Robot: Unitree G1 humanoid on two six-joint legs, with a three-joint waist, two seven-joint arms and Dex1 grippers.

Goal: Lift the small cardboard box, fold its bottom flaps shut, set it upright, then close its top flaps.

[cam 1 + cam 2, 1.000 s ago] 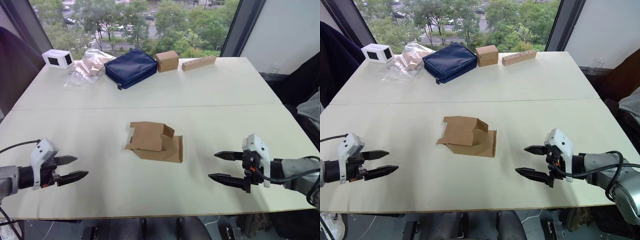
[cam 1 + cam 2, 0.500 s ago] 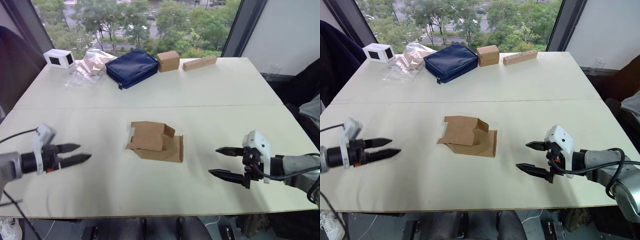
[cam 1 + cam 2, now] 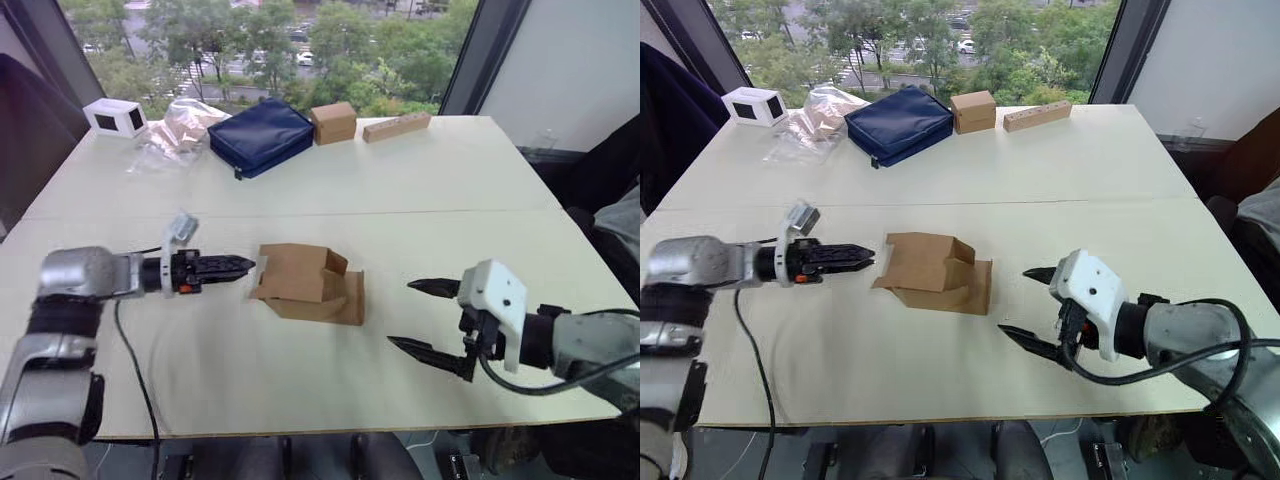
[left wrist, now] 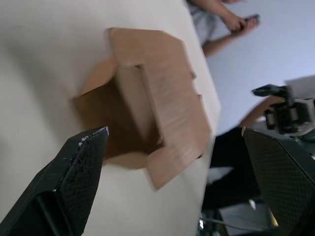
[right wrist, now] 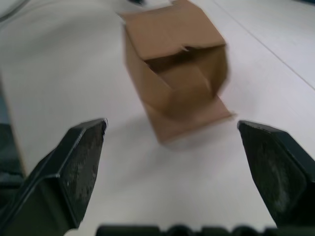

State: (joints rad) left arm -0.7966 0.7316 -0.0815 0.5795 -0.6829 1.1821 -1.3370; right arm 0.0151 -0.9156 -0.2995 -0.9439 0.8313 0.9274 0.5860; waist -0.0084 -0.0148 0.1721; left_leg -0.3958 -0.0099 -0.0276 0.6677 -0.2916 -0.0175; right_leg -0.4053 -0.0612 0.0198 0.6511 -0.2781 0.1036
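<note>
Small cardboard box (image 3: 308, 283) lies on its side mid-desk (image 3: 420, 180), flaps loose, not yet lifted. Our left gripper (image 3: 225, 268) sits just beside its left end, jaws look wide in wrist view. Right gripper (image 3: 430, 316) near its right side, jaws wide, both empty. We'd close in level from both ends & pinch walls, not the floppy flaps.
</note>
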